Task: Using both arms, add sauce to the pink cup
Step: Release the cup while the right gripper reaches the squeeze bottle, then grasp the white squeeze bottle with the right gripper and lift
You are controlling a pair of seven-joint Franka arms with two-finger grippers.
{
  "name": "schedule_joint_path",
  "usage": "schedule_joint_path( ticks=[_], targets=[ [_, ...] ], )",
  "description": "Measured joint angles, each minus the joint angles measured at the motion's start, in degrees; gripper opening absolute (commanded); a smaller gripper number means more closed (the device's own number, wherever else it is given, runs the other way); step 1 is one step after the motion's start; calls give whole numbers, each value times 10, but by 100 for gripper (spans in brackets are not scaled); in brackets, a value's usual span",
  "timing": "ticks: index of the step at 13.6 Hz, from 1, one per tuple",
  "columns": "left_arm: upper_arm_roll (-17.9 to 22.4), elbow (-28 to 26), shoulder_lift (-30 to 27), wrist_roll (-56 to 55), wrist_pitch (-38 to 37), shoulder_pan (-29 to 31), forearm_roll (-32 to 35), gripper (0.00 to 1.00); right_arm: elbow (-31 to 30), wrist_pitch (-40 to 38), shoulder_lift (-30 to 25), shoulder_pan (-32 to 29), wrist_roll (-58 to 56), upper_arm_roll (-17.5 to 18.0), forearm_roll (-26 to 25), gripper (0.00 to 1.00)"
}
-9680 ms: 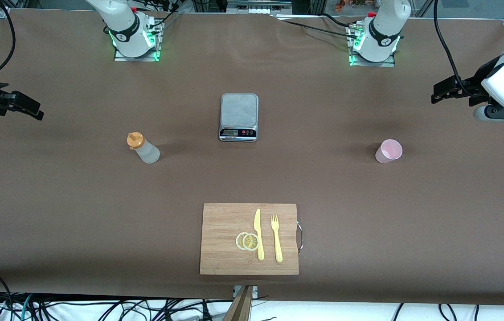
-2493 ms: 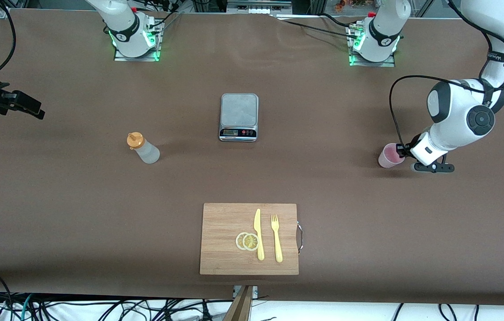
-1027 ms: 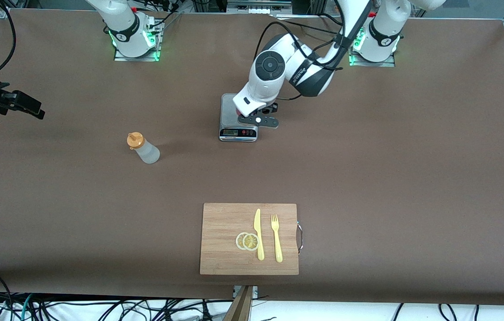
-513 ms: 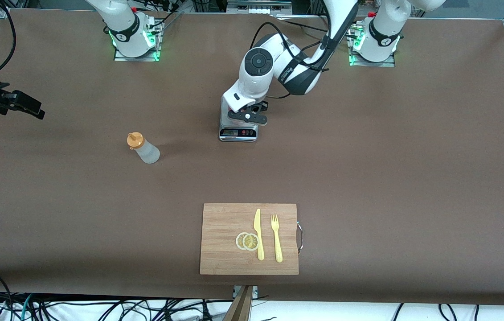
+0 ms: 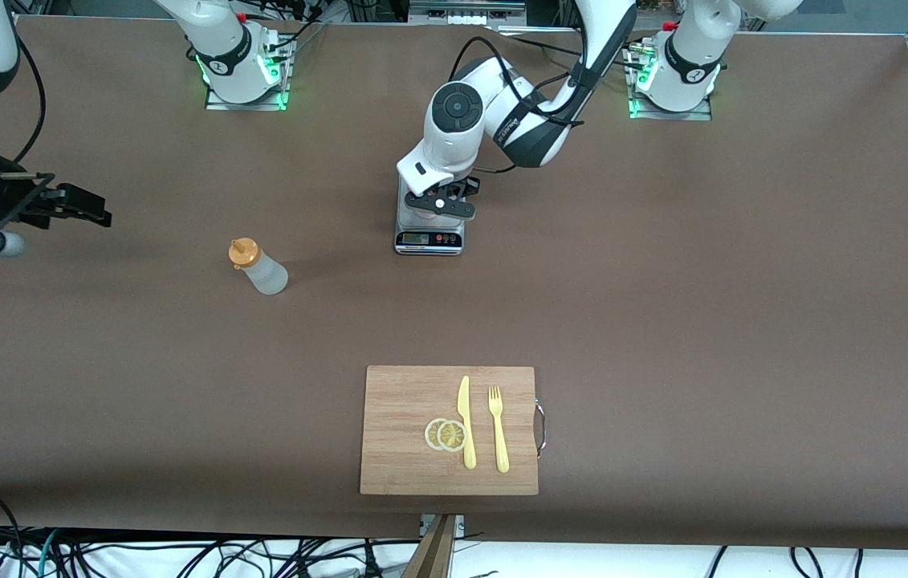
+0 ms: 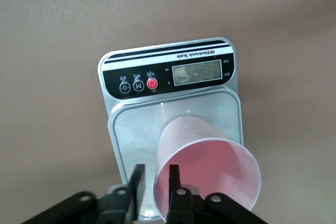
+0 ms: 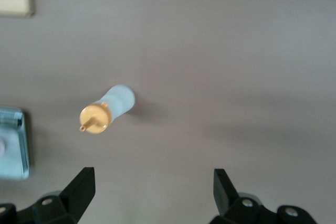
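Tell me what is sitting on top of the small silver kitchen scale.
The pale pink plastic cup stands upright on the silver scale platform, the left gripper straddling its wall. The cup's inside looks empty; its base contact is hidden.

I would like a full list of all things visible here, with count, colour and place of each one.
pink cup: one, pale pink, on the scale platform, at the left tool.
scale: one, silver with black panel, middle of the table.
sauce bottle: one, whitish with orange cap, standing toward the right arm's end.
cutting board: one, wooden, nearer the front camera than the scale.
lemon slices: two, yellow, on the board.
knife: one, yellow, on the board.
fork: one, yellow, beside the knife.
left tool: black, over the scale, one finger inside the cup rim.
right tool: black, open, toward the right arm's end.
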Motion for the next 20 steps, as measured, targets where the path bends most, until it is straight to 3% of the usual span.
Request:
schedule_joint_path(
  ticks=[4,7,11,15,20],
  targets=[
    [6,10,-9,-9,-18,2,-20,100,-1,1,57,-33,-251,-9,94,100],
    [26,41,-49,-12,-108,27,-58,100,-3,2,111,-70,-459,-12,189,100],
    [100,91,-135,1,-248,88,-58,100,-18,3,190,-111,-742,-16,320,100],
    [145,130,-180,123,-346,182,2,100,-98,14,251,-130,-1032,-29,474,100],
    [145,137,-231,255,-413,327,42,100,-150,10,303,-131,-1282,-32,578,100]
  ],
)
